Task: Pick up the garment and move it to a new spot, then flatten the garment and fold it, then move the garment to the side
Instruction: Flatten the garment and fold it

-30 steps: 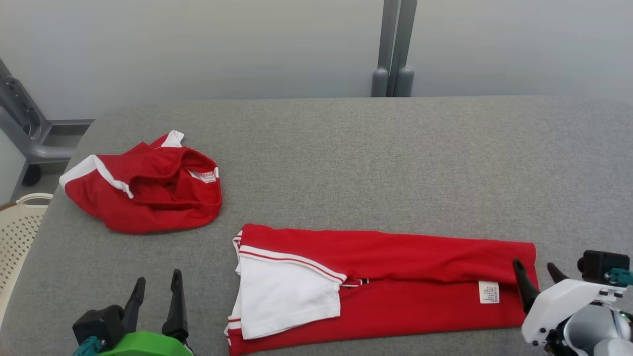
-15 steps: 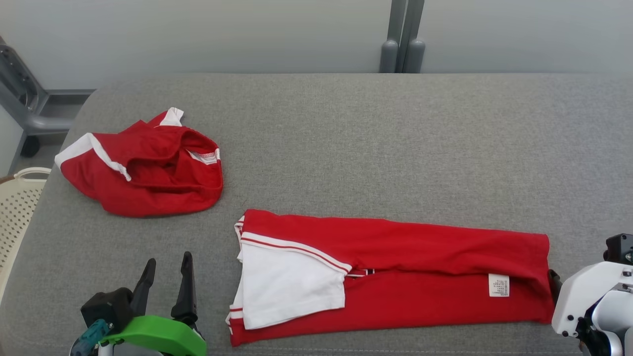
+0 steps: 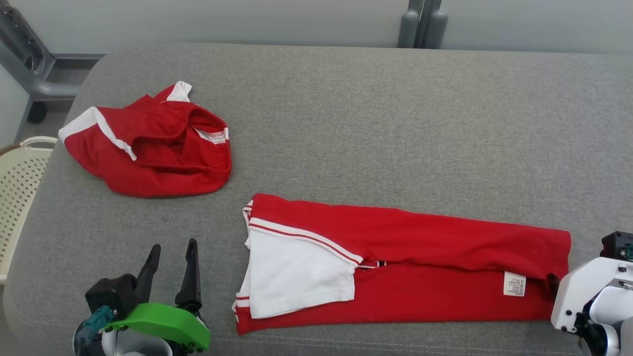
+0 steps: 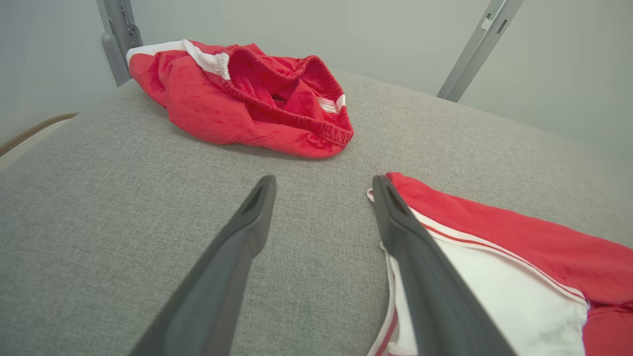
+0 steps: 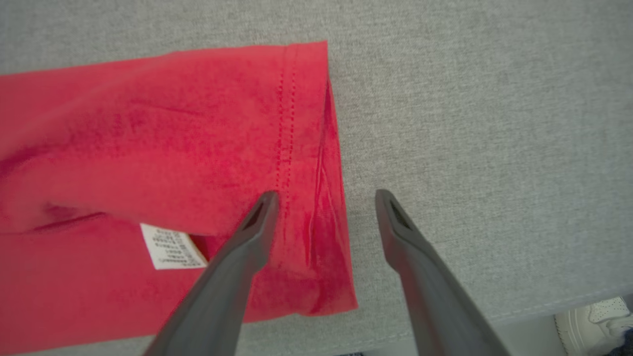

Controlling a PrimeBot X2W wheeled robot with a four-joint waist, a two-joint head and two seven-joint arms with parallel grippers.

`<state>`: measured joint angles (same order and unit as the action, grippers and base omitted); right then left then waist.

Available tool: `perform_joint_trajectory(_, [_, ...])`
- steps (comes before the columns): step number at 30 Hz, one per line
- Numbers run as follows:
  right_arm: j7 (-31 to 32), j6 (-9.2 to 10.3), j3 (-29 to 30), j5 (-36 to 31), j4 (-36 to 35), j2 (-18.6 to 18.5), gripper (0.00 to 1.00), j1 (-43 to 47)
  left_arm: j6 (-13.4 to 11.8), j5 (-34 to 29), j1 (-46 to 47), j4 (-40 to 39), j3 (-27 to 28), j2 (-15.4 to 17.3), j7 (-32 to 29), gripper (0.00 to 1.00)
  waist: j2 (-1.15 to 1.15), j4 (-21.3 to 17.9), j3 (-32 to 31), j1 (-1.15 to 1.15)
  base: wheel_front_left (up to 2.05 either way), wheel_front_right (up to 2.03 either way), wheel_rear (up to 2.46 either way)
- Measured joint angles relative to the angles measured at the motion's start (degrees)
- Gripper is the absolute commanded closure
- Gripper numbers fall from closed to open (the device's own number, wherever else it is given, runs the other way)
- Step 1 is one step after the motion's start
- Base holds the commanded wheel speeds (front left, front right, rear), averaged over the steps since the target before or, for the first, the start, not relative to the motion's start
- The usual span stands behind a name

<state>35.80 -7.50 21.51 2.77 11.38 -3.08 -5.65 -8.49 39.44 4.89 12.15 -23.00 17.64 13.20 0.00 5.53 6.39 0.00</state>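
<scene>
Grey woven table cover (image 3: 371, 123), matte and coarse-grained, with rounded corners, bearing two garments. The folded red garment (image 3: 420, 242), a soft knit folded into a long, narrow band, lies across the lower centre to lower right of the head frame, near the front edge; a white sleeve panel (image 3: 296, 272) edged with red-and-white stripes covers its left end, and one white care label (image 3: 514, 284) sits near its stitched right hem. The crumpled red garment (image 3: 148, 153), white-trimmed with a gathered elastic opening, lies in a heap at upper left. The left gripper (image 3: 172, 245), at lower left, has its two tapered dark fingers spread apart over bare cover, holding nothing. The right gripper (image 5: 326, 194) is likewise spread and empty, one finger over the hem and one over the cover; contact with the cloth cannot be judged. One cream perforated basket (image 3: 20, 188) shows at the left edge and two grey metal posts side by side at the top. Since the earlier frames the camera has shifted; the fold is unchanged, while the right fingers, plain a second ago, now sit mostly behind the white wrist housing.
</scene>
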Motion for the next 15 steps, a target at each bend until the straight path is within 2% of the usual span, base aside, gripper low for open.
perform_joint_trajectory(15, [0.18,0.0,1.04,-0.83,4.76,-0.22,0.0,-2.3,0.33,-0.18,1.01,0.08,-0.68,0.34,-0.26,0.0,0.0,0.9,1.54,0.0,0.0,0.0,0.0])
